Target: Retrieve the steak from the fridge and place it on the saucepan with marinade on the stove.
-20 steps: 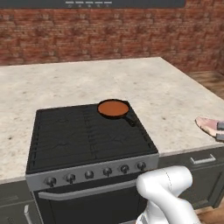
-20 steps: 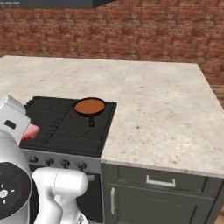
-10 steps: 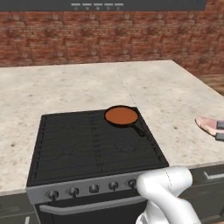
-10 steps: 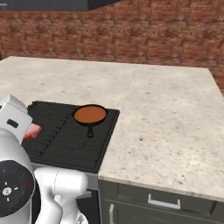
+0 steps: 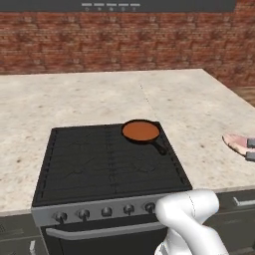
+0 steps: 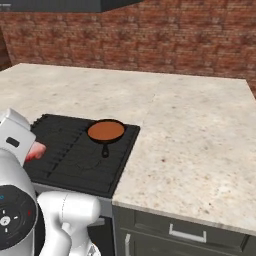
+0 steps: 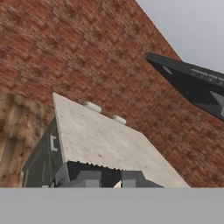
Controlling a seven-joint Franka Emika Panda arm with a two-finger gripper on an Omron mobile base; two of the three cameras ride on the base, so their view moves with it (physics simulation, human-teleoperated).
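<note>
The steak (image 5: pixel 237 142), a pale pink slab, hangs at the right edge of the left base view above the counter, to the right of the stove (image 5: pixel 99 167). My gripper (image 5: pixel 250 149) is shut on it. From the right base view the steak (image 6: pixel 35 151) peeks out beside my white hand, near the stove's (image 6: pixel 65 155) front left. The saucepan (image 5: pixel 141 131) sits on the back right burner with orange-brown marinade (image 6: pixel 105 131) inside and its black handle toward the front. In the hand view a sliver of steak (image 7: pixel 117 184) shows between the fingertips (image 7: pixel 89 178). The fridge is out of view.
Beige stone counter (image 5: pixel 199 114) surrounds the stove and runs far to the right (image 6: pixel 200 150). A brick wall (image 5: pixel 124 45) stands behind, with a dark range hood (image 6: pixel 60 5) overhead. Dark cabinet drawers (image 6: pixel 185 232) lie under the counter. Knobs (image 5: pixel 106 211) line the stove front.
The whole picture has shifted, so the base has driven closer to the stove. The steak stays in the gripper at the same spot beside the arm.
</note>
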